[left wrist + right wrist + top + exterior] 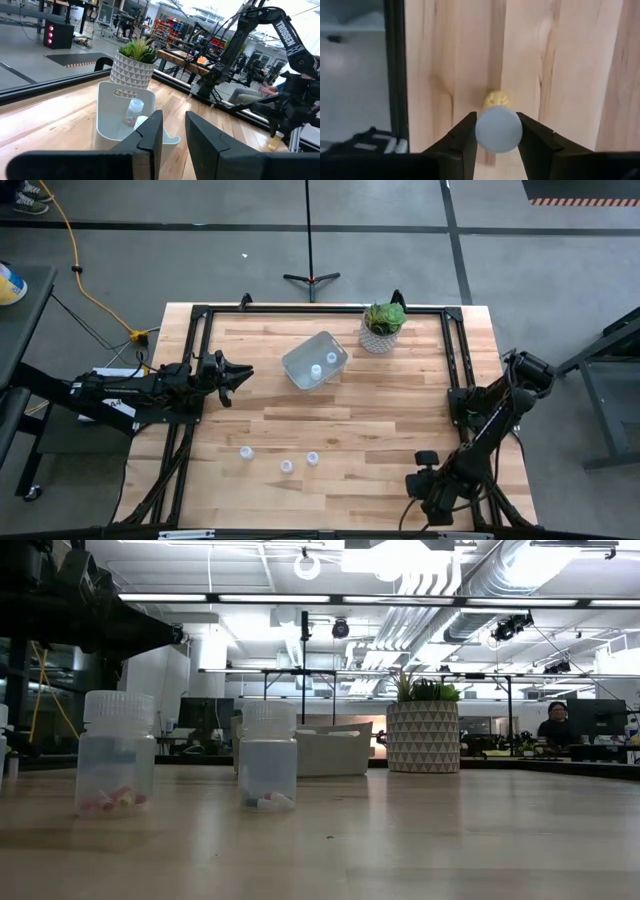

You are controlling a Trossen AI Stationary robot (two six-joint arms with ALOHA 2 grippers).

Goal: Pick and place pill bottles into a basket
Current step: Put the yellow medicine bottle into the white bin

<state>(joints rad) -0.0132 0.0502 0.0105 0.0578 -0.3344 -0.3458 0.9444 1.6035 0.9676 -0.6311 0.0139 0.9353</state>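
Observation:
The pale translucent basket (315,360) stands at the table's far middle with two pill bottles (316,370) (331,358) inside; they also show in the left wrist view (135,111). Three pill bottles (246,451) (287,466) (312,458) stand upright on the wood near the front; the low view shows two of them close by (115,755) (268,757). My left gripper (174,135) is open and empty, left of the basket (120,117) and pointing at it. My right gripper (498,131), at the front right (430,492), is shut on another pill bottle (498,129). My right gripper pinches the pill bottle between its two fingers, one on each side of the round white end (482,131) that faces the wrist camera. The fingers point down at the table. A yellowish bit (495,98) shows just beyond the bottle. The wood lies close below it.
A white patterned pot with a green plant (383,328) stands right of the basket at the far edge. A black frame (455,380) runs along the table's left, far and right sides. A person (555,725) sits in the room beyond.

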